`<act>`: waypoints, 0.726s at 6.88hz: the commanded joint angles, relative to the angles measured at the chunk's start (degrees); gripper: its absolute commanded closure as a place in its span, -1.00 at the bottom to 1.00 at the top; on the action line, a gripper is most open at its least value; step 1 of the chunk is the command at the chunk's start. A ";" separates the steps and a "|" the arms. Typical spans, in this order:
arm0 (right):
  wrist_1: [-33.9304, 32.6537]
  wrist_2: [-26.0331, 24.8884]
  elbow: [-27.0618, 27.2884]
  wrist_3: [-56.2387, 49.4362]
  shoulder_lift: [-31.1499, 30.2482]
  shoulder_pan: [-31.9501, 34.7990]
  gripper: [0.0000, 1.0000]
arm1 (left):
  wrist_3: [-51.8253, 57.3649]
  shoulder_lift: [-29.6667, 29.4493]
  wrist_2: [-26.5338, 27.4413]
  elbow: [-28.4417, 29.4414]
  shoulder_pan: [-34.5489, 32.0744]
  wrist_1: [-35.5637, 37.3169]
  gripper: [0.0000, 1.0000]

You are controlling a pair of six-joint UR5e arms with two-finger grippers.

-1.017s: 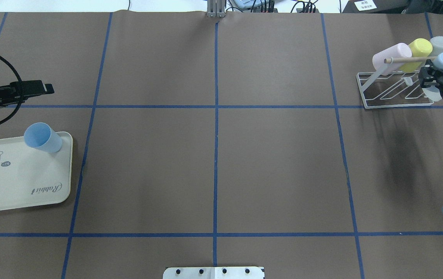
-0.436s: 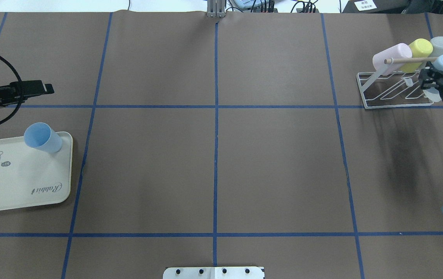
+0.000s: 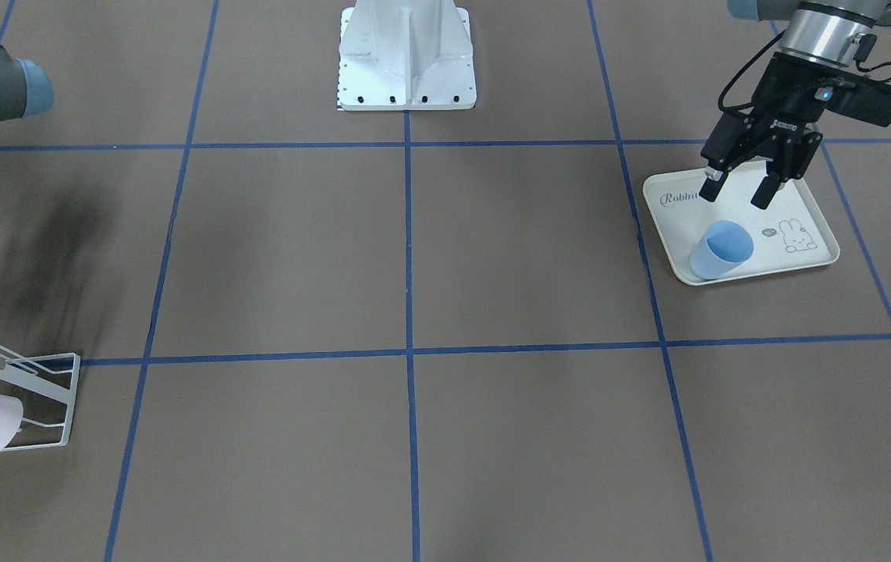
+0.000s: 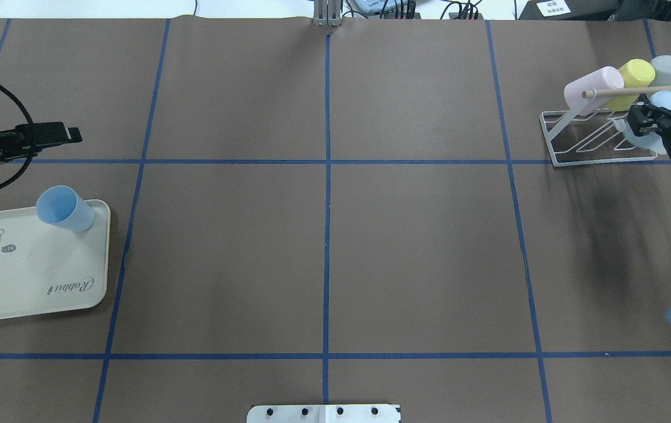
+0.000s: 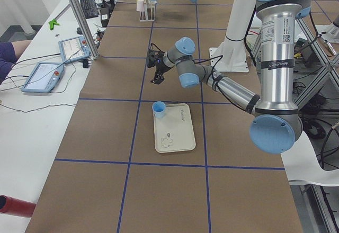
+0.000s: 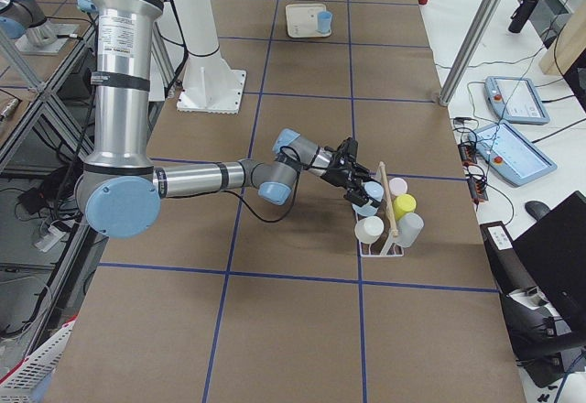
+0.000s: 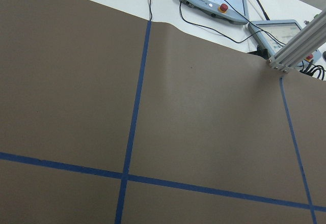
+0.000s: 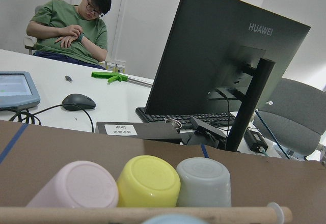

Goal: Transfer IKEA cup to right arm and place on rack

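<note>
A pale blue IKEA cup [image 4: 666,102] is tilted at the white wire rack [image 4: 570,157], just under its wooden dowel [image 4: 629,91]. My right gripper [image 4: 641,122] is opening to let go of that cup, also seen in the exterior right view [image 6: 370,192]; the cup's base shows at the bottom edge of the right wrist view [image 8: 173,219]. Another blue cup [image 3: 720,250] stands upright on the cream rabbit-print tray [image 3: 804,257]. My left gripper [image 3: 736,192] hangs open above the tray, a little behind this cup, with nothing between its fingers.
Pink [image 4: 591,85], yellow [image 4: 635,73] and grey [image 4: 667,67] cups sit on the rack's prongs. The robot's white base [image 3: 406,55] stands at the table's near edge. Monitors, tablets and a seated person [image 8: 71,30] are beyond the table.
My right gripper has moved left and down with the pale blue cup, bringing it under the dowel toward the rack. The left arm and the cup on the tray have not moved.
</note>
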 commanded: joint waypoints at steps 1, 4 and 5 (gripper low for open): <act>0.12 -0.04 -0.27 0.13 0.46 0.02 -1.00 | 0.00 0.00 0.00 0.01 0.00 0.00 -1.00; 0.21 -0.04 1.82 0.22 1.33 0.37 -1.00 | 0.00 0.09 -0.17 0.01 -0.09 0.00 -1.00; 0.12 0.05 5.23 0.22 1.25 1.33 -1.00 | 0.70 0.09 -2.44 0.18 -1.65 0.44 -1.00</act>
